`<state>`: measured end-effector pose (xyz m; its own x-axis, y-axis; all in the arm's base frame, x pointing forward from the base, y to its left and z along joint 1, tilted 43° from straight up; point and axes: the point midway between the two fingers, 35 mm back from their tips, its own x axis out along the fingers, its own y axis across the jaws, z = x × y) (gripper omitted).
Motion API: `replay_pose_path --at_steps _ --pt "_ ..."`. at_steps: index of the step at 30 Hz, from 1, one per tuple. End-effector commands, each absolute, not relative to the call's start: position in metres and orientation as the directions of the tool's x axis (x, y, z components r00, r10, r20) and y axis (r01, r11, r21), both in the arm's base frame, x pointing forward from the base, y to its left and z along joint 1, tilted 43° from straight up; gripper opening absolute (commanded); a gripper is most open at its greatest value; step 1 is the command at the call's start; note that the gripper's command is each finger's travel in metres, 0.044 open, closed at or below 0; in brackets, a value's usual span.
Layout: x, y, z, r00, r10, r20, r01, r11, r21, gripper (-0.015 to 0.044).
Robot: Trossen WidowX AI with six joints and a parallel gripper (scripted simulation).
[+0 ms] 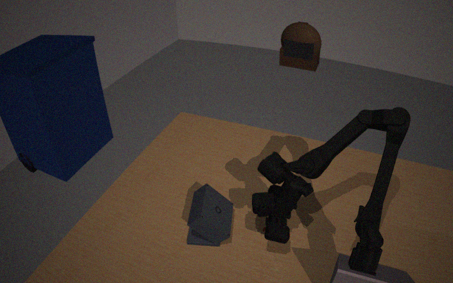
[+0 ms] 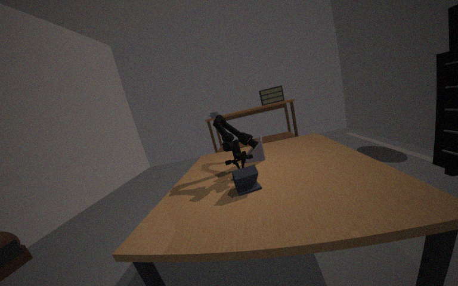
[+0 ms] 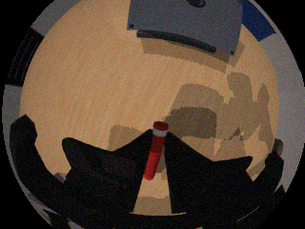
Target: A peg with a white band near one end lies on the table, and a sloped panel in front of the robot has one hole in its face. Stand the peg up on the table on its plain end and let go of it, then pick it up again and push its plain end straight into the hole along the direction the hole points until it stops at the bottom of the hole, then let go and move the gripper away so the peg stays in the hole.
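The red peg (image 3: 151,164) is between my fingertips, with its white-banded end towards the top of the wrist view and its plain end towards the bottom. My gripper (image 3: 158,135) (image 2: 240,167) is shut on the peg near the banded end and appears raised above the table. In the top view the gripper's body hides most of the peg; in the exterior view I cannot make the peg out. The grey sloped panel (image 1: 212,225) (image 2: 245,179) (image 3: 183,21) stands beyond the gripper. Its hole (image 1: 217,210) (image 3: 195,3) shows in the upper face and is empty.
The wooden table (image 1: 150,200) (image 2: 303,188) carries the panel and the arm's base (image 1: 365,258). A pale wedge-shaped block (image 2: 258,153) stands by the base. The arm's shadows fall around the gripper and panel. A blue cabinet (image 1: 56,99) stands off the table's far left side.
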<state>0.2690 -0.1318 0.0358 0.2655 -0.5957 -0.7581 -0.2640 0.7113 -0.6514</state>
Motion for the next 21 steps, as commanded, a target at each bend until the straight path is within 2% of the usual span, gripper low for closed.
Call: replay_pose_path --at_steps 1,21 --pt "0.266 -0.130 0.036 0.300 -0.578 -0.759 -0.272 0.711 -0.648 0.0049" --pt "0.256 -0.127 0.044 0.453 -0.500 -0.738 -0.274 0.710 -0.649 0.0049"
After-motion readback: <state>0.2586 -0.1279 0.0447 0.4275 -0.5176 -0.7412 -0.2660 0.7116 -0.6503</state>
